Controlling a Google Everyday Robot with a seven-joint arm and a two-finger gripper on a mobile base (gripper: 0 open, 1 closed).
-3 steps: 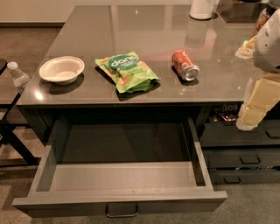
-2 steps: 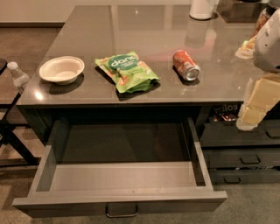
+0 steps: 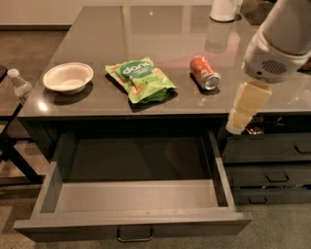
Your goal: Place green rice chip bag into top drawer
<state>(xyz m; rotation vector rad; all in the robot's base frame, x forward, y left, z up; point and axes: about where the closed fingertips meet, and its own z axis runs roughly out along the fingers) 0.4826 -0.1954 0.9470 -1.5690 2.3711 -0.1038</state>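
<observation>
The green rice chip bag (image 3: 140, 79) lies flat on the grey countertop (image 3: 160, 34), left of centre, with its round dark logo facing up. The top drawer (image 3: 131, 222) is pulled wide open below the counter, and its grey floor is bare. My gripper (image 3: 238, 122) hangs down from the white arm (image 3: 277, 44) at the right, over the counter's front edge and beside the drawer's right side. It is well to the right of the bag and holds nothing that I can see.
An orange soda can (image 3: 204, 72) lies on its side between the bag and my gripper. A white bowl (image 3: 68, 77) sits at the left. A white container (image 3: 223, 9) stands at the back. Narrower stacked drawers (image 3: 272, 165) are at the right. A plastic bottle (image 3: 19, 83) is at the far left.
My arm and gripper have moved left, towards the can and the bag. The bag, can, bowl and drawer have not moved.
</observation>
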